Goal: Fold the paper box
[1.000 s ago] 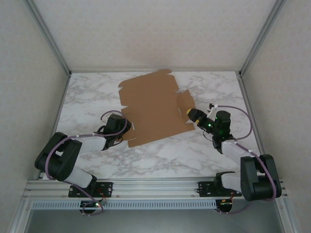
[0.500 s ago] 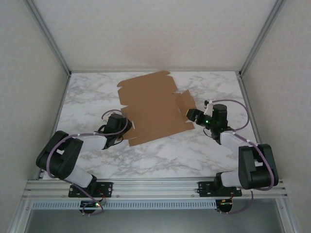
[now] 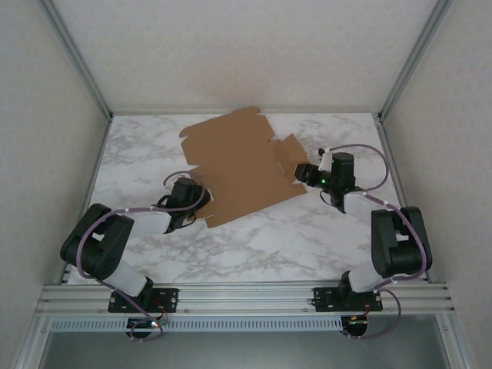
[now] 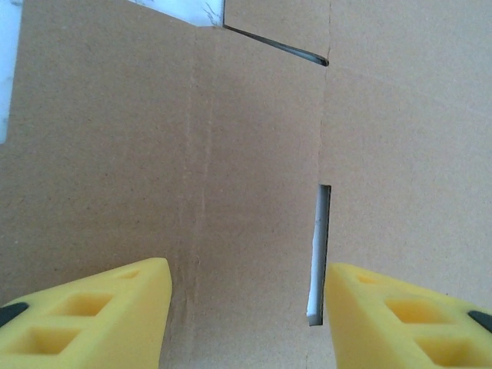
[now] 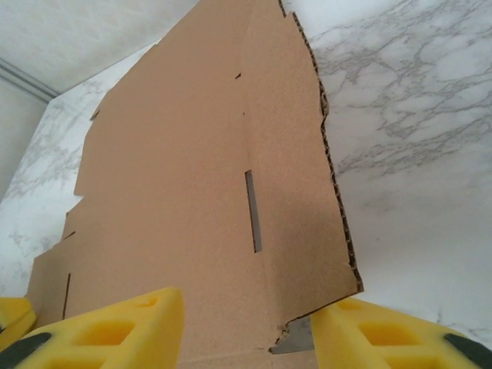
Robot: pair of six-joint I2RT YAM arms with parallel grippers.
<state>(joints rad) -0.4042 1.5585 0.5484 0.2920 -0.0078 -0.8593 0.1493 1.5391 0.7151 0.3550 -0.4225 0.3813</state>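
While I watch from the overhead camera, I count one paper box [image 3: 238, 165], two arms and two sets of jaws. The paper box lies flat and unfolded on the marble counter [image 3: 269, 242], a single brown sheet with its flaps spread out. It sits askew. Its long axis seems to run from its near-left corner toward its far end, leaning a little to the left. A rounded tab at that far end points at the back wall, and one side flap sticks out on the box's right.

The left arm [image 3: 115, 238] reaches to the box's near-left corner, and the left jaws stand at that corner. On that wrist camera I see two yellow fingers [image 4: 100, 315] spread apart with bare cardboard between them, pinching nothing. I count one open slot [image 4: 317, 254] just beside the finger on the right of that view, and one thin slit [image 4: 277, 48] farther up the sheet.

The right arm [image 3: 384, 231] reaches to the box's right side flap, with the right jaws at its outer edge. On its wrist camera the two yellow fingers [image 5: 115, 330] also stand apart. The flap's ragged corner sits between them, nearer the finger on the right of that view. I cannot tell whether either finger touches it. One long slot [image 5: 252, 211] shows in the cardboard beyond.
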